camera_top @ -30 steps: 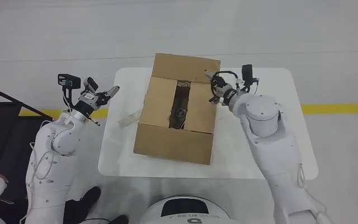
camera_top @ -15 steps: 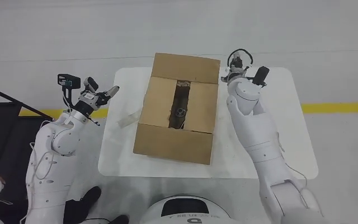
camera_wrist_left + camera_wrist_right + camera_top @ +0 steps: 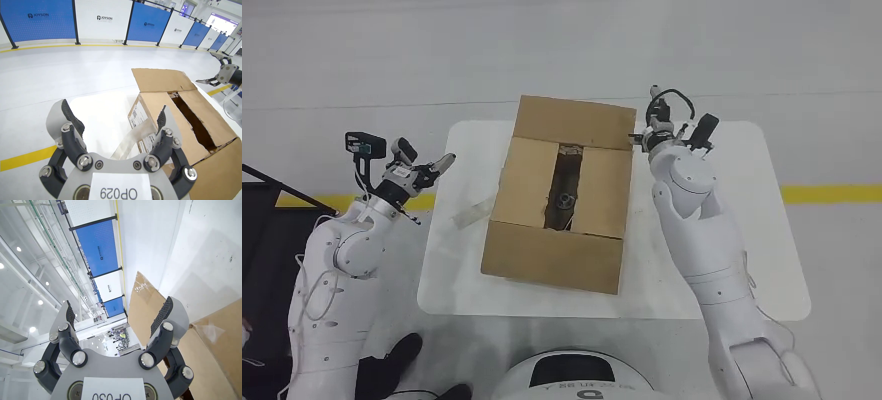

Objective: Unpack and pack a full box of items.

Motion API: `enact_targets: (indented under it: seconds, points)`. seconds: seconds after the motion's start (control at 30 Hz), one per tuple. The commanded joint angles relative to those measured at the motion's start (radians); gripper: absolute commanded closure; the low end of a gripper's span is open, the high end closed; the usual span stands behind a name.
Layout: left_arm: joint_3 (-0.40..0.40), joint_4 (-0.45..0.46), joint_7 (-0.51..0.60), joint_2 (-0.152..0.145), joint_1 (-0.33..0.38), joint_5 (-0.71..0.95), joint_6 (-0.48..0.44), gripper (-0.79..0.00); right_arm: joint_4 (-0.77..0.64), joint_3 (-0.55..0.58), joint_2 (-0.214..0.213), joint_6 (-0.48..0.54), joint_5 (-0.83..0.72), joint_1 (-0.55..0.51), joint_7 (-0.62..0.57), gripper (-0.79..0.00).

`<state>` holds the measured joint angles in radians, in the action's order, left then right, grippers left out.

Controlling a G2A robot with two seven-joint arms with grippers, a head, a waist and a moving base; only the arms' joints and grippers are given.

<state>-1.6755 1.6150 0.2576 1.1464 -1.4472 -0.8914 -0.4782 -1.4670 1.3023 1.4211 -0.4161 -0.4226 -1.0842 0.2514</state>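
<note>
A brown cardboard box stands in the middle of the white table. Its far flap is folded out and its two top flaps stand a little apart. Dark items show through the gap. My left gripper hovers at the table's left edge, open and empty, facing the box. My right gripper is raised at the box's far right corner, open and empty, beside the far flap. The left wrist view also shows the right gripper open.
A crumpled white strip lies on the table against the box's left side. Bare table lies to the right of the box and along its near edge. A yellow floor line runs behind the table.
My right arm moved away from the box's right top flap and swung back to the far right corner, its wrist turning upward. The left arm and the box stayed still.
</note>
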Motion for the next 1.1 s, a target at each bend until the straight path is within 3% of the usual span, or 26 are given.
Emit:
enact_targets:
  seconds: [0.0, 0.2, 0.4, 0.7, 1.07]
  points:
    - [0.0, 0.0, 0.0, 0.0, 0.0, 0.0, 0.0, -0.785, 0.043, 0.008, 0.007, 0.025, 0.013, 0.017, 0.137, -0.785]
    - [0.0, 0.0, 0.0, 0.0, 0.0, 0.0, 0.0, -0.785, 0.189, -0.02, 0.033, 0.042, -0.008, 0.092, 0.286, -0.785]
    - [0.0, 0.0, 0.0, 0.0, 0.0, 0.0, 0.0, -0.785, 0.298, -0.062, 0.051, 0.034, -0.021, 0.144, 0.262, -0.785]
    - [0.0, 0.0, 0.0, 0.0, 0.0, 0.0, 0.0, -0.785, 0.498, 0.082, 0.04, 0.062, -0.29, 0.222, -0.136, -0.785]
    - [0.0, 0.0, 0.0, 0.0, 0.0, 0.0, 0.0, -0.785, 0.449, 0.218, -0.013, -0.069, -0.409, 0.158, -0.665, -0.785]
